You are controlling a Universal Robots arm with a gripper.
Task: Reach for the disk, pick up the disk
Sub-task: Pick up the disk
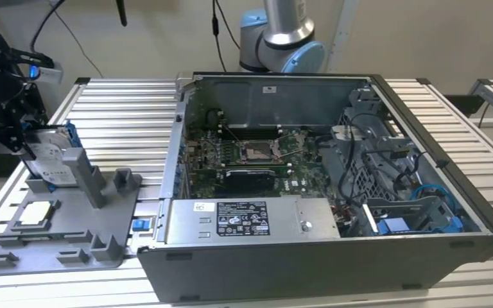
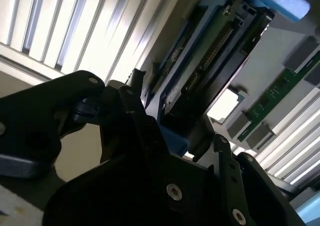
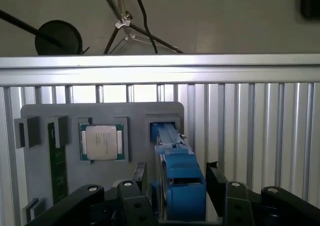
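Exterior view: the disk (image 1: 49, 153) is seen upright in the tray (image 1: 67, 228), the gripper (image 1: 25, 146) at it. First wrist view: it is straddled by jaws set slightly open, nothing clamped. Stiff, weighty and shock-sensitive, it is best pinched across its flat faces.

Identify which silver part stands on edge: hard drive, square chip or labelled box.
The flat silver metal hard drive in its blue plastic bracket, upright within the tool; the square silver chip lies flat.
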